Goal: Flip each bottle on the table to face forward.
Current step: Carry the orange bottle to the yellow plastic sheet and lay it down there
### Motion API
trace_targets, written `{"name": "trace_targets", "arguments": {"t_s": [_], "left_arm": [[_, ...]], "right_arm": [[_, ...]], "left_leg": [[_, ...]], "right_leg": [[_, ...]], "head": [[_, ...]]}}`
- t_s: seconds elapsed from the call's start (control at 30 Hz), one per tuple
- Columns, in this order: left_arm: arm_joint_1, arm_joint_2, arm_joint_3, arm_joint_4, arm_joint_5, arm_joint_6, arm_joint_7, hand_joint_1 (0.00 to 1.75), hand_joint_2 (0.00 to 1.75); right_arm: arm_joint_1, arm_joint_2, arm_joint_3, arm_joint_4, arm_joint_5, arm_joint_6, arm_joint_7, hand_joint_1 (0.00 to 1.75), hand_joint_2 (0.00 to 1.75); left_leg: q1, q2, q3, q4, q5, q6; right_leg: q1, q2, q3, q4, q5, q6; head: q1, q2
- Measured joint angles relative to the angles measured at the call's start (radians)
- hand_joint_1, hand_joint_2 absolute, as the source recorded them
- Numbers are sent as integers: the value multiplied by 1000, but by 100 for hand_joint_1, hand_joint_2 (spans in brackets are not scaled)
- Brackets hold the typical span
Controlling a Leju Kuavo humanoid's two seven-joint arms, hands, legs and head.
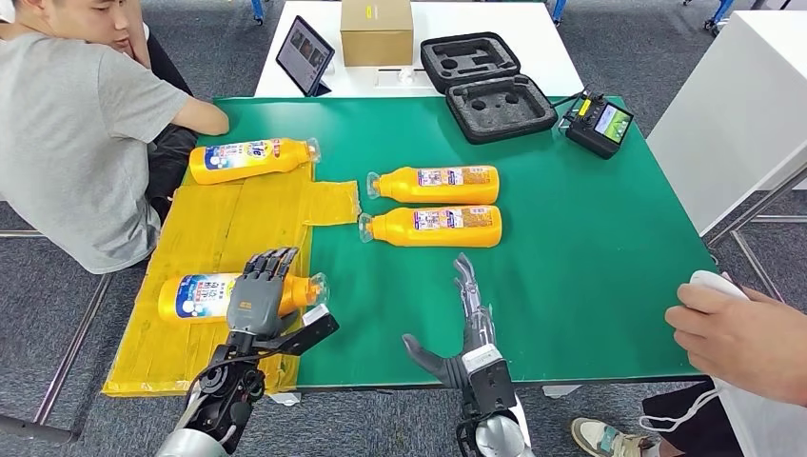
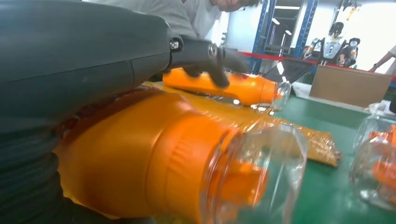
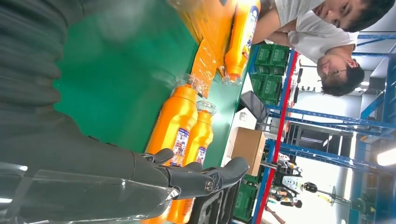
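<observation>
The left hand (image 1: 262,290) lies draped over the nearest orange plastic bottle with a clear cap (image 1: 238,295), fingers curled down across its shoulder and neck; from the left wrist view the grey thumb side presses along the orange body (image 2: 140,172), so I judge it a grip, though how firmly the fingers close is hard to tell. That bottle lies on its side on the sheet of yellow tape strips (image 1: 219,233) that covers the bench under this hand, its blue-and-white front label already upward. Beyond the hand, at the far end of the yellow sheet, a second orange bottle with a blue label (image 1: 252,159) lies close to a seated person in a grey shirt (image 1: 81,124).

The right hand (image 1: 466,328) hovers with fingers spread and straight, holding nothing, over the bare green bench (image 1: 590,248). Just ahead of its fingertips lie two orange bottles showing their small-print back labels (image 1: 433,205), side by side and parallel, caps pointing toward the left hand.

To do the step well, the left hand should probably settle its bottle without rolling it off the label side, then let go cleanly. The pair ahead of the right hand likely need turning over; a grasp round the mid-body, rolling each about its long axis, would keep the neighbour undisturbed.
</observation>
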Motion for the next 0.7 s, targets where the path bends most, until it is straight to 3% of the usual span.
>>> {"name": "trace_targets", "arguments": {"t_s": [0.4, 0.7], "left_arm": [[15, -2, 13, 7, 6, 0, -6, 17, 175], [17, -2, 19, 19, 25, 0, -16, 16, 175]], "right_arm": [[-1, 0, 0, 1, 1, 0, 0, 0, 175], [-5, -1, -5, 6, 7, 0, 0, 0, 175]], "left_leg": [[0, 0, -1, 0, 0, 0], [0, 0, 0, 0, 0, 0]], "right_leg": [[0, 0, 0, 0, 0, 0], [0, 0, 0, 0, 0, 0]], "head": [[0, 0], [0, 0]]}}
